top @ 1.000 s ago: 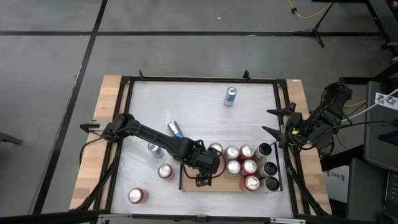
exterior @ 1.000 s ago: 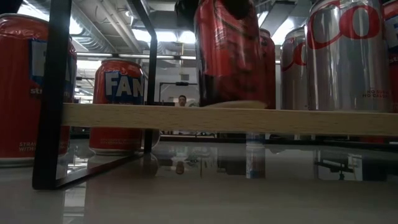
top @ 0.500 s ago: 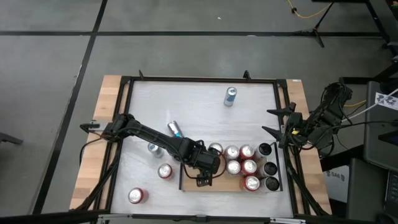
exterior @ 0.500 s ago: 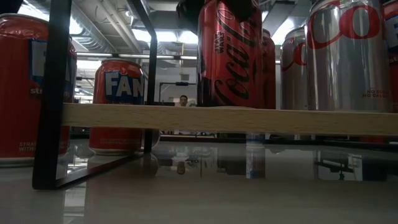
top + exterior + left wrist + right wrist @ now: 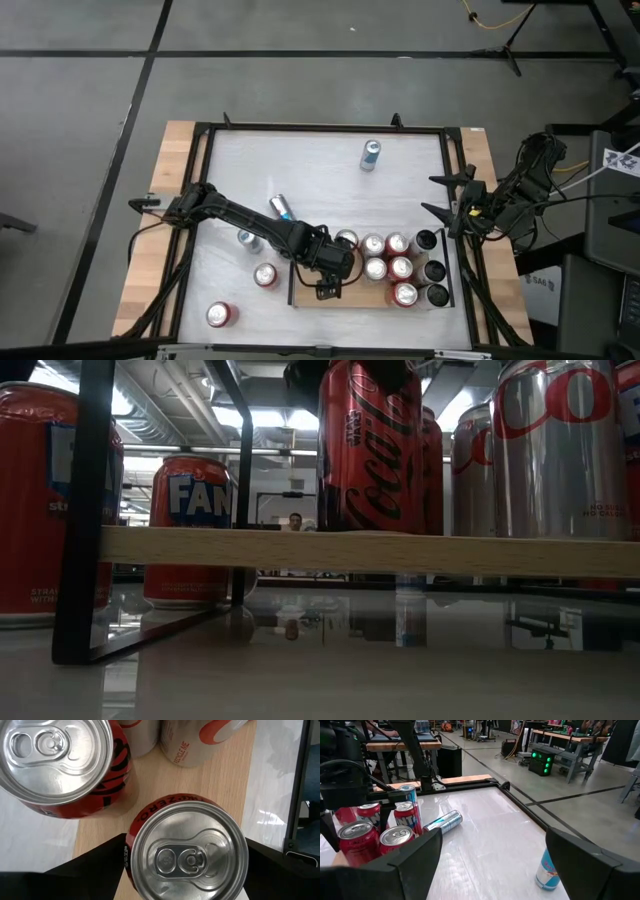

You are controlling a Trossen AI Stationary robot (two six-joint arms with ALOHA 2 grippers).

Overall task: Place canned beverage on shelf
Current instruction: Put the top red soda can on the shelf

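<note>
Coke Zero can (image 5: pixel 187 851), red and black with a silver top, stands upright on the shelf (image 5: pixel 365 295), the light wooden board with black end rails at the lower centre of the overhead frame. The left gripper (image 5: pixel 328 280) reaches over the board's left part, its two dark fingers (image 5: pixel 95 865) set wide on either side of the can; whether they press its sides cannot be told. In the table-level picture the same can (image 5: pixel 372 448) rises at upper centre with its base flat on the board's edge (image 5: pixel 370 550), the gripper dark over its top.

Further right on the shelf, in the lower right of the overhead frame, stand more cans: a cluster of red-and-silver cans (image 5: pixel 388 258) and a column of dark cans (image 5: pixel 434 270) by the right rail. A second red can (image 5: pixel 62 765) sits just beside the gripped one in the upper left of the left wrist frame.

Off the board on the white tabletop (image 5: pixel 320 165), two red cans (image 5: pixel 222 314) stand at lower left, a blue-and-silver can (image 5: pixel 281 208) lies on its side left of centre, and a slim blue can (image 5: pixel 370 154) stands alone at upper centre.

The right gripper (image 5: pixel 445 205) waits at the right edge of the table, fingers (image 5: pixel 415 857) spread wide and empty.
</note>
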